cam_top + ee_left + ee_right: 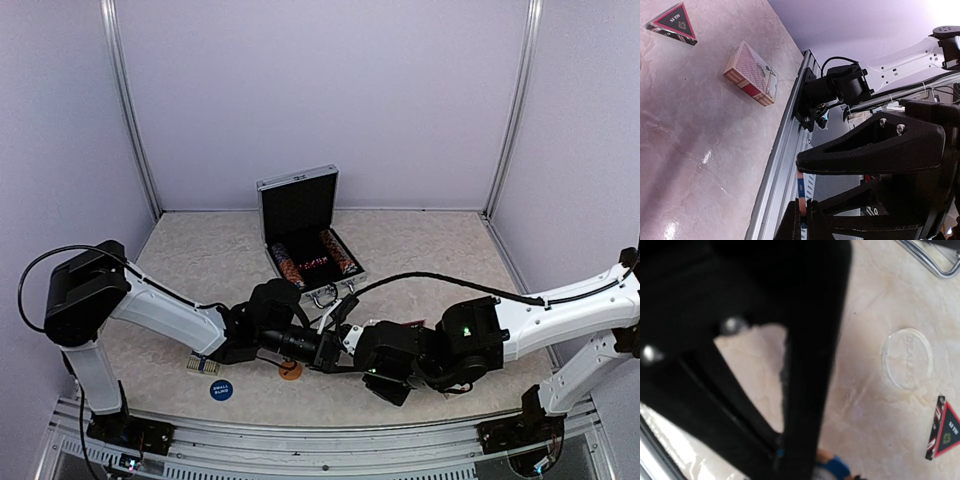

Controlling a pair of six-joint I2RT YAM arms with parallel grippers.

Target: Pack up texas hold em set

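Currently left hand (800,205) is clenched on a striped chip (800,186); only its thin blue-and-pale edge shows at the tips. Right hand (352,342) sits tip to tip with it over the middle of the bench (200,260). In the right wrist view its own dark finger (810,340) is blurred and blocks most of the frame, but the hand is gripping. Just nearside of the left hand, partly under that arm, an orange disc (290,370) lies flat. Ahead of the left hand's tips, on the right arm's side, a card deck (751,74) with a red patterned back lies close to the aluminium rail (785,150), and a dark triangle (674,22) with a red border lies farther out from it, the two apart. Below the right hand a clear disc (907,359) lies flat, near the triangle but not touching it. Back along the left forearm a second deck (203,365) lies against the arm, with a blue disc (221,390) just nearside of it. Just beyond both hands stands the briefcase (298,205), lid upright, rows of chips (312,262) in the tray, metal handle (325,296) facing the hands.
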